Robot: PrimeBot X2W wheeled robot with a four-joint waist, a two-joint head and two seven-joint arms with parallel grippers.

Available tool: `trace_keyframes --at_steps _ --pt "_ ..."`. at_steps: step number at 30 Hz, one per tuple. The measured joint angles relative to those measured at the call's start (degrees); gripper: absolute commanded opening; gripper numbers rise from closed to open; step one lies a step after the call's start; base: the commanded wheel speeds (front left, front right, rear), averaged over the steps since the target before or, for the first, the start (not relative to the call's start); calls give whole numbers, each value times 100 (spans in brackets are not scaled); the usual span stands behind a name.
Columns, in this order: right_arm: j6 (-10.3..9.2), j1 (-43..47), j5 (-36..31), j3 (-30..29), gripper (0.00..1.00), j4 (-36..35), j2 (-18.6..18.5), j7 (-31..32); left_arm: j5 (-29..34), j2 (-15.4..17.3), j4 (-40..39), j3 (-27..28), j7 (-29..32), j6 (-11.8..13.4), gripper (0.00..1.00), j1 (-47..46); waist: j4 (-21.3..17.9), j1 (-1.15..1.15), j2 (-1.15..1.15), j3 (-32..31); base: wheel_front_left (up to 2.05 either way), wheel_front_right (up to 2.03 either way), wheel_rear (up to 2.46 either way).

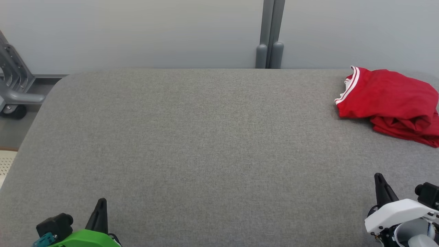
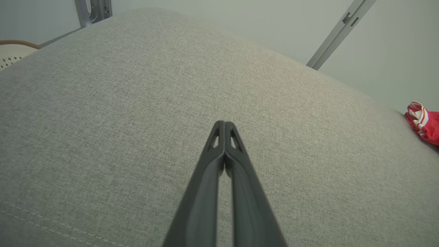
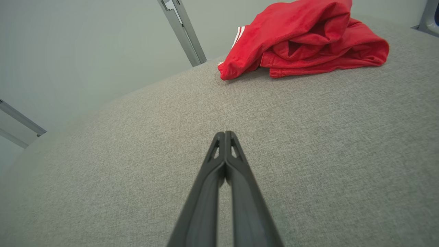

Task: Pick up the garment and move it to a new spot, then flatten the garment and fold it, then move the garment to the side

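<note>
The garment (image 1: 391, 101) is a red piece of clothing with white stripes at one edge, lying crumpled at the far right of the grey padded table (image 1: 205, 144). It appears again in the right wrist view as a rumpled heap (image 3: 301, 41), and as a small red patch (image 2: 423, 123) at the right edge of the left wrist view. My left gripper (image 1: 101, 204) rests low at the near left, its fingers pressed together (image 2: 224, 125) and holding nothing. Near the front right, my right gripper (image 1: 379, 180) is shut too (image 3: 225, 135), well short of the garment.
A grey wall runs behind the table, with a grey post (image 1: 270, 34) at the back centre. A grey metal frame on a wheel (image 1: 13, 92) stands off the table's far left corner. A pale perforated object (image 1: 5, 163) sits at the left edge.
</note>
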Motion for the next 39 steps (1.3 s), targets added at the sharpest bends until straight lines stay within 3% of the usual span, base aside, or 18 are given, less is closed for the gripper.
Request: trace_keyframes --at_steps 39 --pt "515 -406 2710 -827 0 -52 545 809 -2531 -357 -49 836 795 -445 0 -291 -217 0 0 84 0 0 0"
